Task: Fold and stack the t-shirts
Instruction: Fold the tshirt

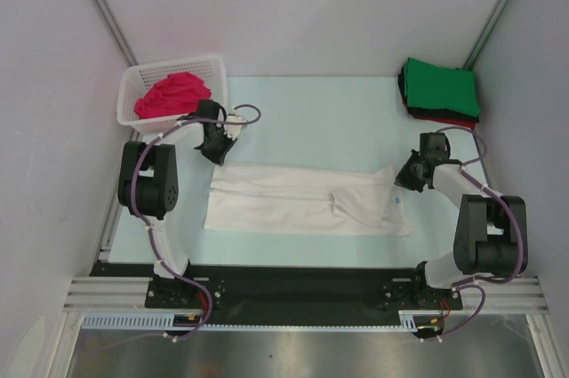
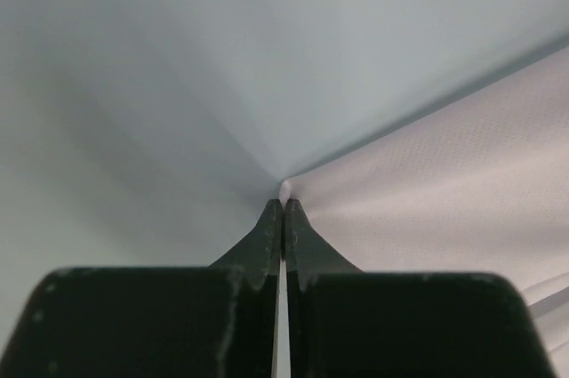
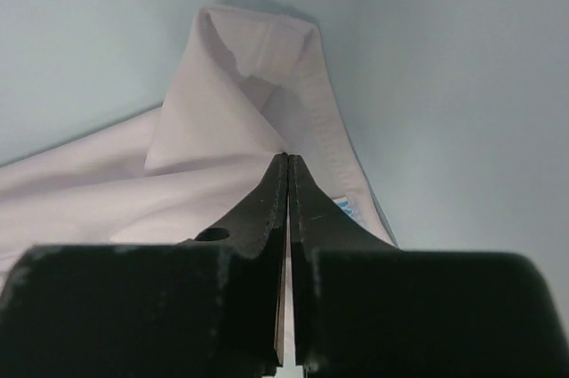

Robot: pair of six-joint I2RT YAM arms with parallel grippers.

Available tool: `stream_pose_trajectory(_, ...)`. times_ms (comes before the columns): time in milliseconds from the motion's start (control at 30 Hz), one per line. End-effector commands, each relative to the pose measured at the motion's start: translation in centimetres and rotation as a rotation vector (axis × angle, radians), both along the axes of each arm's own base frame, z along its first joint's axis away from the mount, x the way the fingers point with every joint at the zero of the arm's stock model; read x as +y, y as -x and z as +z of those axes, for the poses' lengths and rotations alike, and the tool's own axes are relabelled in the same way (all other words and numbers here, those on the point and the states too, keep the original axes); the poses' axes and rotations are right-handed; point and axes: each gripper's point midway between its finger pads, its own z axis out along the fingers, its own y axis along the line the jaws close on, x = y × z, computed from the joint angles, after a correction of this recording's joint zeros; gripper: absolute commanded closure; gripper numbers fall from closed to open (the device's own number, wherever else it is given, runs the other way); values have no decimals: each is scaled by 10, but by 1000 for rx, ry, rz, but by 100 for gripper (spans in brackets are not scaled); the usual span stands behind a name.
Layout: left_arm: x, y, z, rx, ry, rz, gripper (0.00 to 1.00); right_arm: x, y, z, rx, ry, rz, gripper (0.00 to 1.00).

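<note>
Shirt in work: white t-shirt (image 1: 302, 200) lies flat at centre of the tabletop (image 1: 311, 120), long axis running 9 to 3 o'clock. Its 10 o'clock corner is clamped in the left end effector (image 1: 216, 154), its 2 o'clock corner in the right end effector (image 1: 407, 178). Each arm holds its nearer end.

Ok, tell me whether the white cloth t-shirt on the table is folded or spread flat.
Partly folded. The white cloth t-shirt lies as a long narrow band, one layer doubled over another.

white lattice basket (image 1: 130, 100) at far-left corner of pale tbl (image 1: 311, 120) — grey walls (image 1: 293, 4) round it
</note>
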Motion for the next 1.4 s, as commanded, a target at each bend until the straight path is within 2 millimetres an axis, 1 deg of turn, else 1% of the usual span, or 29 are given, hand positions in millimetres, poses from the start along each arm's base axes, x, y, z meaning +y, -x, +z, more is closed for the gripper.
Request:
stream_pose_trajectory(0,23,-11,-14,-30,-62,80,100,-10,0,15,-60,28,-48,100)
stream_pose_trajectory(33,28,-13,-12,-36,-66,95,100,-9,0,14,-57,27,-41,100)
stream_pose_trajectory(100,29,-14,-7,-46,-59,101,99,-3,-2,12,-60,-2,-18,100)
stream_pose_trajectory(167,21,-11,-2,-45,-22,79,100,5,-6,12,-66,-37,14,100)
stream_pose_trajectory(200,18,-7,-2,-32,-8,59,100,6,-8,11,-67,-40,18,96)
stream_pose_trajectory(267,13,-5,3,-35,16,43,91,4,-11,8,-58,-32,17,90)
stream_pose_trajectory(300,14,-4,4,-31,13,41,87,2,-15,10,-65,-22,13,83)
stream_pose_trajectory(333,14,-4,6,-38,11,37,80,-1,-16,10,-59,-15,7,79)
stream_pose_trajectory(367,15,-5,13,-52,7,41,78,-4,-18,12,-62,-9,2,76)
stream_pose_trajectory(400,15,-6,17,-60,7,38,74,-6,-20,18,-69,-9,-4,70)
stream_pose_trajectory(433,15,-6,25,-74,8,37,65,-7,-23,26,-91,-9,-3,68)
stream_pose_trajectory(467,14,-6,29,-84,15,34,62,-5,-25,33,-113,-15,13,66)
stream_pose_trajectory(567,15,-5,36,-99,8,26,59,2,-36,53,-194,-35,65,58)
stream_pose_trajectory(633,17,-7,35,-101,4,30,59,1,-44,54,-192,-22,82,55)
stream_pose_trajectory(700,16,-8,34,-98,10,32,56,3,-51,41,-163,-38,97,53)
stream_pose_trajectory(767,15,-9,27,-79,14,32,53,8,-60,38,-162,-59,114,52)
stream_pose_trajectory(800,13,-10,27,-76,24,31,51,8,-62,27,-135,-62,112,54)
stream_pose_trajectory(867,11,-11,20,-56,30,32,48,5,-69,20,-124,-51,101,57)
stream_pose_trajectory(933,9,-7,10,-18,37,27,46,3,-75,18,-135,-42,101,60)
stream_pose_trajectory(967,9,-5,7,-7,40,28,46,6,-77,18,-144,-56,117,63)
stream_pose_trajectory(1000,8,-2,2,6,42,24,46,9,-83,19,-161,-71,137,74)
stream_pose_trajectory(1067,6,1,-4,16,45,24,49,13,-87,20,-171,-80,164,88)
stream_pose_trajectory(1100,5,4,-7,28,44,23,58,11,-87,18,-170,-76,160,99)
stream_pose_trajectory(1167,5,7,-10,37,48,14,75,5,-86,17,-171,-76,143,100)
stream_pose_trajectory(1200,6,10,-11,45,46,12,98,3,-85,17,-172,-72,137,100)
stream_pose_trajectory(1233,5,12,-10,48,47,5,100,0,-82,14,-163,-63,124,100)
stream_pose_trajectory(1300,9,15,-13,43,27,16,100,-16,-82,16,-164,-21,54,100)
stream_pose_trajectory(1333,14,13,-12,26,6,29,100,-21,-77,13,-158,-17,22,100)
stream_pose_trajectory(1367,22,7,-10,-9,-23,51,100,-30,-77,17,-175,-23,-28,100)
